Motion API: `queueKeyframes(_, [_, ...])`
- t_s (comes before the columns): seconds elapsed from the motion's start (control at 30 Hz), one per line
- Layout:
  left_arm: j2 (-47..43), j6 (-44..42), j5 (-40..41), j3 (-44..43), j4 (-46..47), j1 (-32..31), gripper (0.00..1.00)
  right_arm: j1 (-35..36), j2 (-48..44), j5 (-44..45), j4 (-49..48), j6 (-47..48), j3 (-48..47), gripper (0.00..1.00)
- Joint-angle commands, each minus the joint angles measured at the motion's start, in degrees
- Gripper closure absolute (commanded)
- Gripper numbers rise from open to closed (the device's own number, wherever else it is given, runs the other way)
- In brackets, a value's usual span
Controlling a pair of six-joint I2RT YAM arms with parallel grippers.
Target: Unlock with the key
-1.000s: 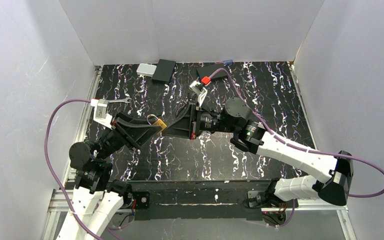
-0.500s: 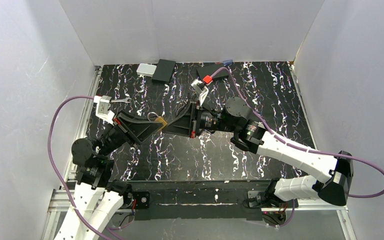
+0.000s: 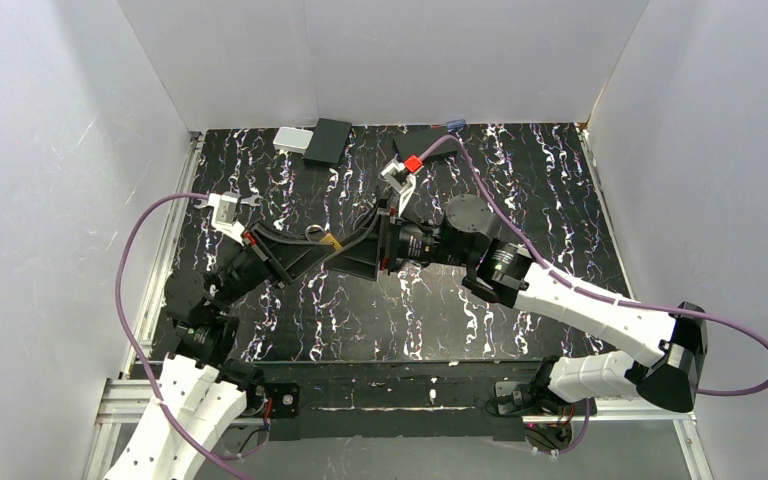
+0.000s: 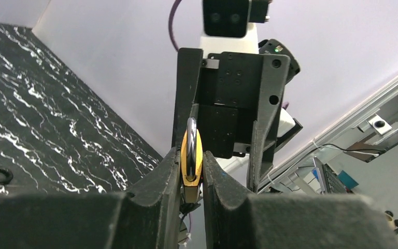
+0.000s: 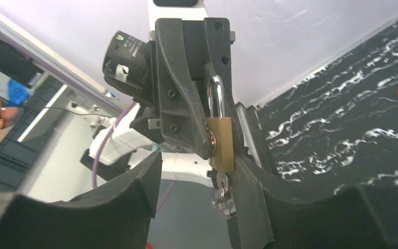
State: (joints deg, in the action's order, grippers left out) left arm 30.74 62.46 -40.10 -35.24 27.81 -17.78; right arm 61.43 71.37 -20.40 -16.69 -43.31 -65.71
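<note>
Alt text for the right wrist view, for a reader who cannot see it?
A brass padlock with a silver shackle is clamped upright in the left hand, a silver key hanging from its underside. The black fingers of the right hand stand open in the foreground, one beside the key.

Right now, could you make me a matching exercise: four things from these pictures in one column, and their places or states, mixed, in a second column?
Things
1 left gripper
2 right gripper
3 key
4 black box

Places or states
a at the far edge of the table
b jaws apart
c stuck into the bottom of the padlock
d shut on the padlock

Pairs: 1-d, 2-b, 3-c, 4-a
</note>
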Motion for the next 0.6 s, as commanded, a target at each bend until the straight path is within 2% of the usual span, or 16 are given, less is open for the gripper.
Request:
queueKeyframes(0.0, [0.2, 1.5, 1.7, 1.6, 2.0, -0.2, 1.0, 0.3, -2.3, 2.3, 2.3, 4.8, -0.7, 0.41])
queueKeyframes(0.23, [0.0, 3.1, 3.9, 4.4, 4.7, -0.2, 1.0, 0.3, -6.2, 6.8, 8.5, 7.4, 5.0, 0.37])
queueKeyframes(0.57, [-1.9, 3.7, 2.3, 9.1, 6.3, -0.2, 1.0, 0.3, -11.0, 13.4, 16.4, 10.9, 11.1, 0.4])
